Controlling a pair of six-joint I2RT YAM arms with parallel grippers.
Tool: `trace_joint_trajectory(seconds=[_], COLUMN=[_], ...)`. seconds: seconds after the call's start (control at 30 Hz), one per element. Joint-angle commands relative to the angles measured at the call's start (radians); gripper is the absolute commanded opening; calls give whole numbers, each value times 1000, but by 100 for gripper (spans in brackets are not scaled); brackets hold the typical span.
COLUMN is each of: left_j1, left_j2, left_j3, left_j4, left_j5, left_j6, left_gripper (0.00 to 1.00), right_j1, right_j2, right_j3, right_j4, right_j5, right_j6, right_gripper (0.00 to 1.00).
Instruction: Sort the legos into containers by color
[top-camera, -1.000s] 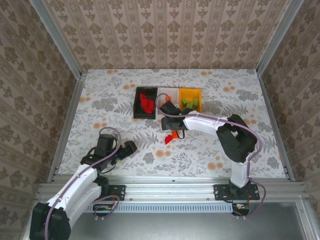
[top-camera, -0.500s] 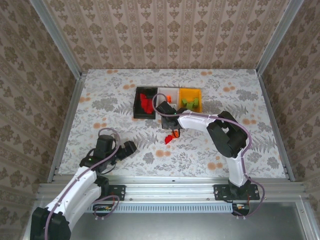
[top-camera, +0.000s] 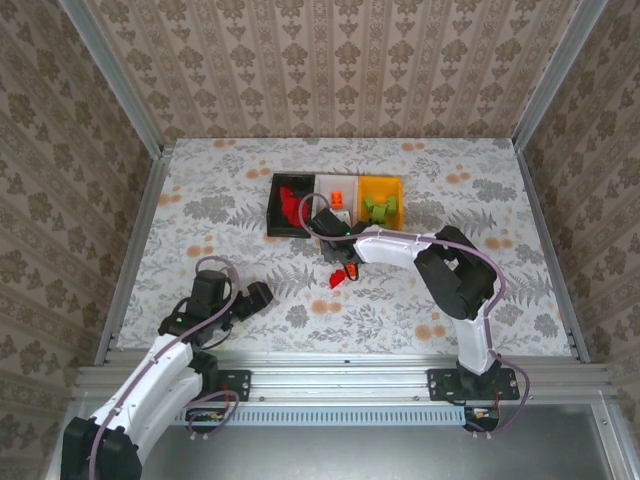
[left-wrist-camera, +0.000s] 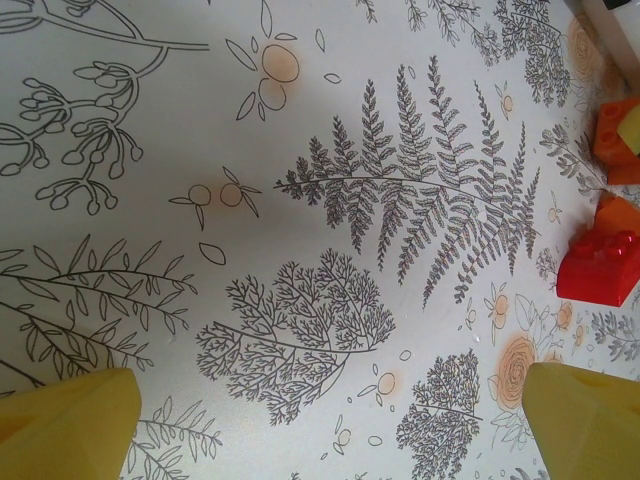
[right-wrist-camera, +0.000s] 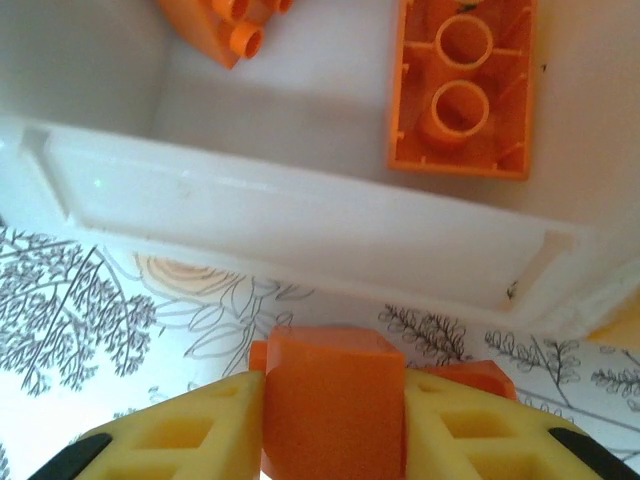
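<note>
The right claw (right-wrist-camera: 335, 425) is closed on an orange brick (right-wrist-camera: 333, 390), which is pressed between its two yellow fingers (right-wrist-camera: 185, 435). It hangs just at the near wall of the white bin (right-wrist-camera: 300, 215). Inside this bin lie two more orange bricks (right-wrist-camera: 462, 88), one of them upside down. In the top view the white bin stands between the black bin (top-camera: 272, 205), which holds red bricks (top-camera: 292, 205), and the orange-yellow bin (top-camera: 381, 181), which holds green bricks (top-camera: 378, 207). The three bins stand side by side. On the tabletop (top-camera: 220, 240), near the bins, a red brick (left-wrist-camera: 598, 268) lies with orange pieces (left-wrist-camera: 615, 135) just beside it. The left claw (left-wrist-camera: 328, 425) is opened wide above the flowered tabletop, well apart from the bins.
</note>
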Motion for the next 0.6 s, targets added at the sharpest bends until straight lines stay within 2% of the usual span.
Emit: trace_joint_trajectory(seconds=[0.0,0.27,0.57], left_j1=[8,8,8], left_j2=[-7,-9,-9], left_j3=[16,25,54], left_j4=[-21,-24,-54], left_j5=[10,14,16], left_j6=[-19,-19,0], left_gripper=[100,100,100], right_j1=[17,32,11], right_j2=[-71,-143,-56], right_j3=[-19,36,223], right_j4=[-39,-65,-123], right_j5=[34,54,60], right_j6=[-22,-59,-125], right_gripper=[36,36,37])
